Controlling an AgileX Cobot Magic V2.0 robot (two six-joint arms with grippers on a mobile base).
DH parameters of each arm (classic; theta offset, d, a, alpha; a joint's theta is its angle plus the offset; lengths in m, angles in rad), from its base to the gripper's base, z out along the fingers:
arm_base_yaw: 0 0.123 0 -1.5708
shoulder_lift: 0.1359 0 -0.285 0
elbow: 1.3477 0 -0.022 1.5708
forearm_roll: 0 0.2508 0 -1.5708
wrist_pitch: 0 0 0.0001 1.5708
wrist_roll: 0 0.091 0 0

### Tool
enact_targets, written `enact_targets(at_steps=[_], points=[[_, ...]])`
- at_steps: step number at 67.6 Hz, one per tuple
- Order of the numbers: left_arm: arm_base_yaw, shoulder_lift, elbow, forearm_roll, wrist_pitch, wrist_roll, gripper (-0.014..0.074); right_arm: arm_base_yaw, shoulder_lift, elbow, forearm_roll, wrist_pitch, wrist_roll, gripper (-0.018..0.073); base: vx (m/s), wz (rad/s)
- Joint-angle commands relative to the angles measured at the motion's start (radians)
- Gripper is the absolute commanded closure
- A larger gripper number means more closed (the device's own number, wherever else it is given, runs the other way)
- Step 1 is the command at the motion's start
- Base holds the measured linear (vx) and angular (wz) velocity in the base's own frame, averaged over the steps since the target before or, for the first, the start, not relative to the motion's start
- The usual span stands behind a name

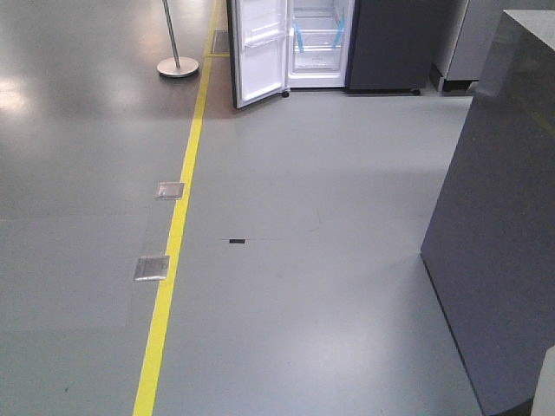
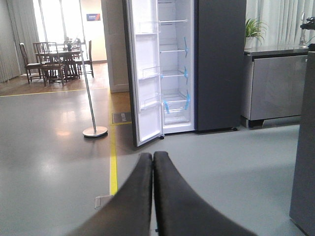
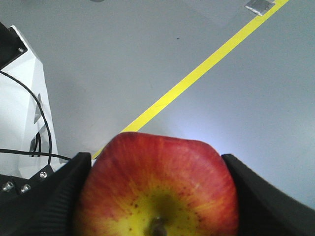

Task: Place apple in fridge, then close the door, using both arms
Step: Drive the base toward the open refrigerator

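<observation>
**A:** What sits closest to the lens?

**B:** The apple (image 3: 157, 191). It fills the bottom of the right wrist view, red with a yellow patch round the stem, and the stem faces the camera. The right gripper (image 3: 155, 160) pinches it, with black fingers (image 3: 49, 196) pressed against either side. That hand points down at the grey floor, next to the robot's white body (image 3: 22, 98) and its black cables.

**A:** And the other hand?

**B:** The left gripper (image 2: 153, 158) is held level and aimed forward. Its two fingers (image 2: 135, 196) are pressed together along their length.

**A:** Where is the fridge?

**B:** Well ahead, across the floor. The fridge (image 2: 219, 64) stands tall with dark walls. Its open compartment shows white lining, shelves and blue tape strips (image 2: 186, 46). The door (image 2: 147, 73) is swung wide, with its white inner face and clear bins turned toward the robot.

**A:** What lies around the route?

**B:** A big grey counter block (image 1: 503, 225) crowds the right edge of the front view. A steel-fronted counter (image 2: 275, 83) with a potted plant (image 2: 254, 29) stands to the right of the fridge. The yellow floor line (image 1: 178, 234) runs up the left side, and two metal floor plates (image 1: 152, 267) touch it. A post on a round base (image 2: 95, 131) stands just left of that line, near the door. A dining table with chairs (image 2: 54, 61) sits far back on the left. A small black mark (image 1: 237, 240) lies on the floor between the robot and the fridge.
</observation>
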Motion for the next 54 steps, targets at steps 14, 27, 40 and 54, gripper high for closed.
enact_targets(at_steps=[14, 27, 40, 54], points=[[-0.004, -0.014, 0.013, -0.001, -0.073, -0.005, 0.0603, -0.001, -0.001, -0.026, 0.013, -0.057, -0.006, 0.0347, 0.29, -0.01], [-0.004, -0.014, 0.013, -0.001, -0.073, -0.005, 0.0603, -0.001, -0.001, -0.026, 0.013, -0.057, -0.006, 0.0347, 0.29, -0.01], [-0.004, -0.014, 0.013, -0.001, -0.073, -0.005, 0.0603, -0.001, -0.001, -0.026, 0.013, -0.057, -0.006, 0.0347, 0.28, 0.03], [-0.004, -0.014, 0.013, -0.001, -0.073, -0.005, 0.0603, -0.001, -0.001, -0.026, 0.013, -0.057, -0.006, 0.0347, 0.27, 0.06]])
